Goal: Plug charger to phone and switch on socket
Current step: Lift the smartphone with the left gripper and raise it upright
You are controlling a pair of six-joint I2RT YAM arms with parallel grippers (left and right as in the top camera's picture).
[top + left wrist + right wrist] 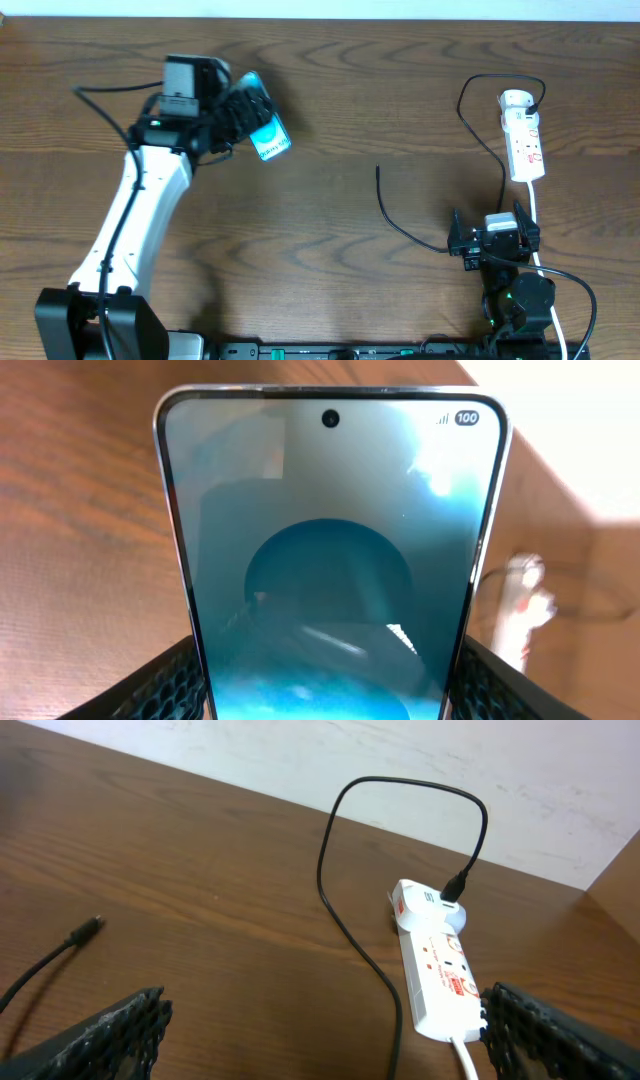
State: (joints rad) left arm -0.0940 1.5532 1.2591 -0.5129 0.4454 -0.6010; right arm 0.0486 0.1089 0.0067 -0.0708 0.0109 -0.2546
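The right gripper [490,218], jaws spread wide, sits nearest the charger tip [378,169] at its ten o'clock; the left gripper [243,113] pinches the phone [270,140].

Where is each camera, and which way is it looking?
Overhead: above the table, looking straight down; left gripper and right gripper show.
Left wrist: behind the left gripper, looking along the held phone; its fingers flank it.
Right wrist: low, facing the socket and charger; its open fingers show.
Shared: overhead and right wrist both show socket and charger.
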